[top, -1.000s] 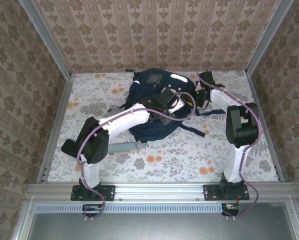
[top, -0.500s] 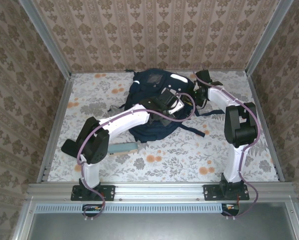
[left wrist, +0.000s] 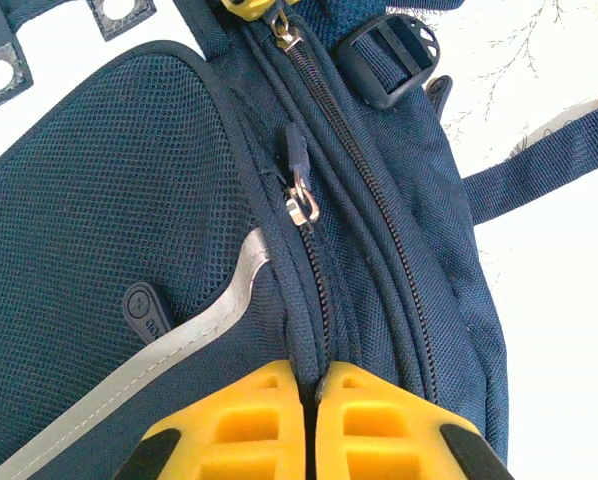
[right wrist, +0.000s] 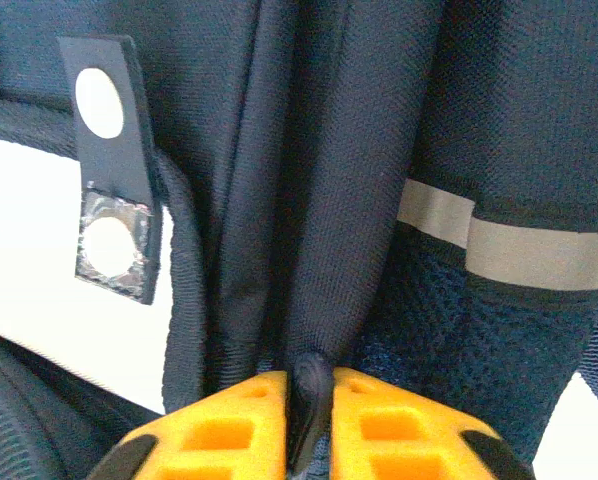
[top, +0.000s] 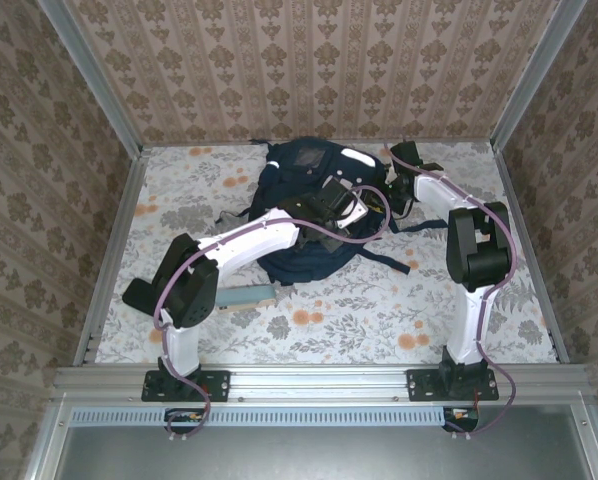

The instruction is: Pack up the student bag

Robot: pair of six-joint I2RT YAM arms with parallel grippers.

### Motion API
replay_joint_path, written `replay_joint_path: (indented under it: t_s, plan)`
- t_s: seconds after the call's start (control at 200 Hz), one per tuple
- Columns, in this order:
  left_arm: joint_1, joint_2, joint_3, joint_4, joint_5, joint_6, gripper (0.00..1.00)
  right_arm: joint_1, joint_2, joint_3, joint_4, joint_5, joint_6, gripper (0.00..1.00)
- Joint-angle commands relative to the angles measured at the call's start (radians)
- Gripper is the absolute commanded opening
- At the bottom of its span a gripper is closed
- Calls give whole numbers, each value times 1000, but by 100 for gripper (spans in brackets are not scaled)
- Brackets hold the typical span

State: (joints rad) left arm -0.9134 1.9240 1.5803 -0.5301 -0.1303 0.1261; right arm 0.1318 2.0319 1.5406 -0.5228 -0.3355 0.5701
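You have the student bag point(top: 304, 205) lying at the far middle of the table point(top: 379, 310), with both arms reaching over its right half. The grips look chosen to pull against each other: one side anchors the cloth while the other tensions the zip point(left wrist: 324, 270), so the opening can be worked.

Your left gripper point(left wrist: 311, 390) has its yellow fingers pressed almost together, pinching the raised seam of cloth that carries the zip. The metal zip pull point(left wrist: 301, 205) sits further along that line, apart from the fingers, with a black buckle point(left wrist: 389, 58) beyond it.

Your right gripper point(right wrist: 309, 390) is likewise squeezed down to a narrow slit, and a dark fold point(right wrist: 309, 385) of the bag is caught between the pads. A pale stripe point(right wrist: 509, 240) runs across the fabric just to the right of it.

A flat grey-green thing point(top: 247, 296) lies on the table nearer the left arm, close beside the bag, so I judge the packing isn't finished
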Motion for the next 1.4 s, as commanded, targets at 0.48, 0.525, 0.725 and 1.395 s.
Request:
replay_joint_path:
  t_s: [0.48, 0.525, 0.725, 1.395]
  plan:
    - [61, -36, 3, 33, 94, -102, 3, 6, -240, -299, 210, -101, -65, 6]
    - [62, -37, 1, 36, 99, -104, 3, 8, -240, -303, 199, -75, -70, 8]
    - [65, -43, -3, 41, 116, -106, 3, 8, -209, -258, 106, 120, -65, 16]
    - [69, -34, 1, 38, 127, -119, 3, 9, -178, -221, 144, 73, -93, 3]
